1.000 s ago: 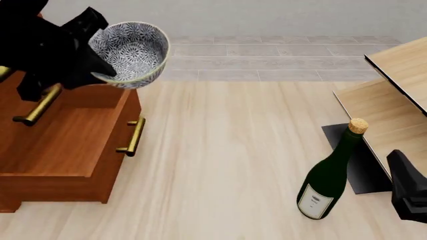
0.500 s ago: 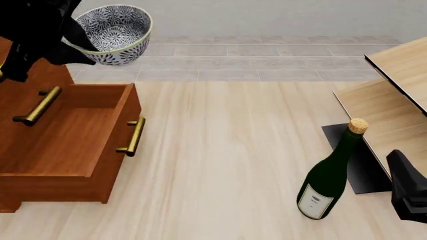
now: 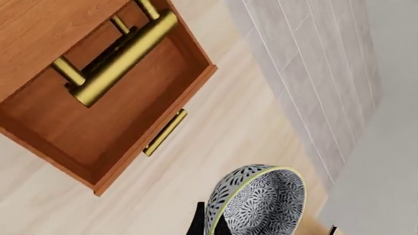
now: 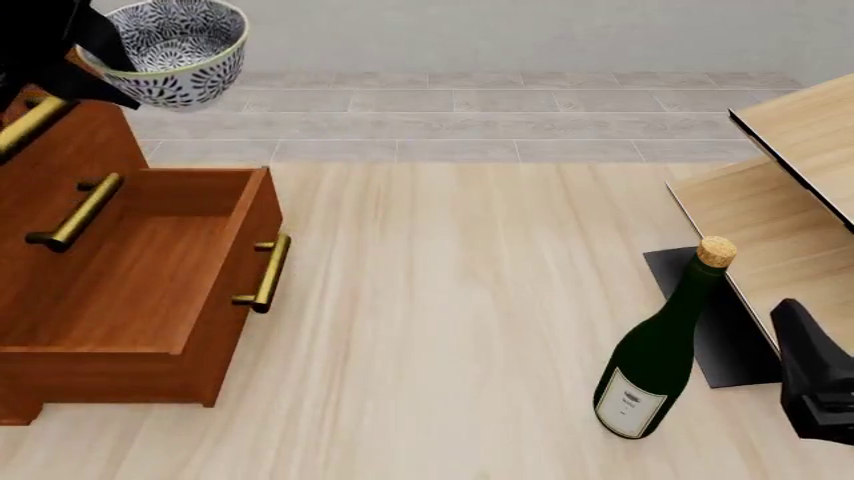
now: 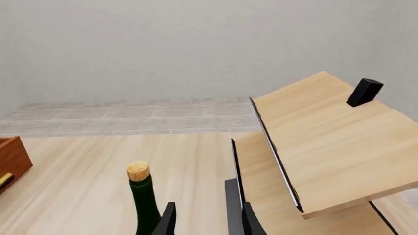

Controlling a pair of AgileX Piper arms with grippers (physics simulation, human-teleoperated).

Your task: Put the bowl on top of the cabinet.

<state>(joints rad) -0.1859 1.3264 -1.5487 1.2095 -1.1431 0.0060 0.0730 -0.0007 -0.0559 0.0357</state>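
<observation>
We note the left gripper [image 4: 83,62], clamped on the speckled bowl [image 4: 174,50], has carried it up and leftward, nearing the cabinet [image 4: 80,180] top; placement remains. Right gripper [image 5: 199,215] fingers stand narrowly apart, empty.

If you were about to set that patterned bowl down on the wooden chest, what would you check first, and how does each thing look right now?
1. Bowl held by the left gripper: ok, a finger is clamped on its rim.
2. Bowl raised above the cabinet: not ok, it is not yet higher than the cabinet's upper edge.
3. Bowl over the cabinet's top surface: not ok, it still hangs beside the cabinet.
4. Bowl level: not ok, it tilts in the front view.
5. Open drawer out of the way: ok, it sits lower, nearer the camera.
6. Right gripper and bottle clear of the move: ok, both are far to the right.
</observation>
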